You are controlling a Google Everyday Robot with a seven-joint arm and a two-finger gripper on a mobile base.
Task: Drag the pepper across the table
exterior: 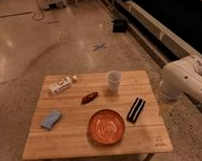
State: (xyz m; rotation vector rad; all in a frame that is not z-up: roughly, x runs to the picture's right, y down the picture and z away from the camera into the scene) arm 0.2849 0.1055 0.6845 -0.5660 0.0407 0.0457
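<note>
gripper out of view; pepper (89,98) on table (71,138), outside cup (113,80).

- I read this as a robotics lab or test hall, not a home.
- The floor (23,42) is bare, polished and speckled, wide and shiny under overhead light, with a blue tape cross (99,46) stuck on it beyond the table.
- A white robot arm (182,82) comes in at my right edge; the gripper is outside my view.
- The small wooden table (61,141) stands alone on open floor, with unrelated props spread apart on it: a pepper (89,98), an orange plate (106,126), a clear cup (113,80), a small bottle (61,86), a blue sponge (51,119) and a black bar (136,110).
- Cables and equipment (52,2) lie at the far end, and a long pale rail (152,28) runs along the dark right side.
</note>
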